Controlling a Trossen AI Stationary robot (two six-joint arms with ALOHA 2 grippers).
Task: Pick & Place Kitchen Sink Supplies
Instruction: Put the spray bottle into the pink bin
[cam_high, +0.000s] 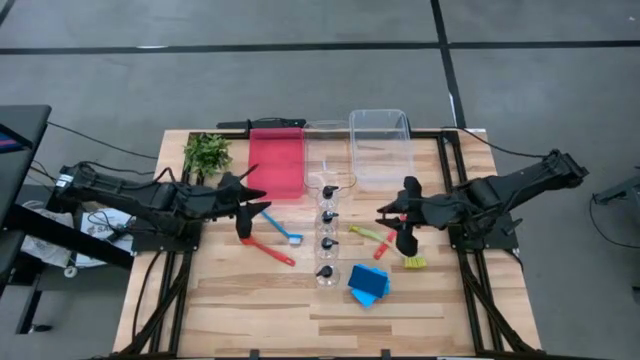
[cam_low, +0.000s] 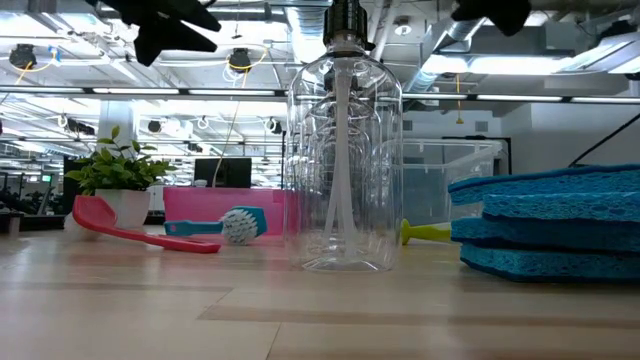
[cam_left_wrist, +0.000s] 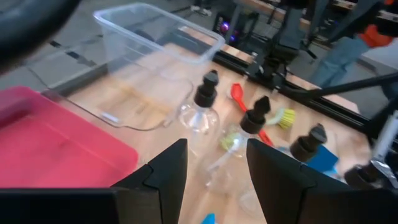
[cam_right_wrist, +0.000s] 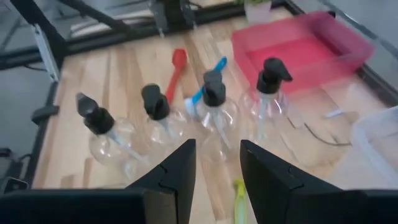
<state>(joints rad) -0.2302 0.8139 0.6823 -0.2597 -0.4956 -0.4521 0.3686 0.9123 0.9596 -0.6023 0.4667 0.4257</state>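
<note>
Four small clear bottles (cam_high: 326, 232) with black pump tops stand in a row in the middle of the table. The row runs from far to near. Left of it lie a blue brush (cam_high: 283, 229) and a red utensil (cam_high: 268, 250). Right of it lie a yellow-green brush (cam_high: 364, 233) and another red utensil, partly under the right arm. A few blue sponges (cam_high: 368, 284) sit stacked at the near right. The red bin (cam_high: 276, 163) and the clear bin (cam_high: 381, 146) wait at the far side, and the red one looks empty. The plant (cam_high: 207, 155) stands at the far left.

The left gripper (cam_high: 246, 207) hangs in the air left of the bottle row, its jaws apart and holding nothing. The right gripper (cam_high: 403, 222) hangs on the right side, its jaws apart and empty too.

The bottles stand very close to each other. If a gripper goes for one, a finger may bump the next one and tip it over. Then it could roll. The bottles are also clear and smooth, so one might slip if it is grabbed too high near the top. I think the brush handles are thin and flat on the wood, so fingers may scrape the table and miss. Both arms point at the same middle spot, so they could hit each other if they go in together.
</note>
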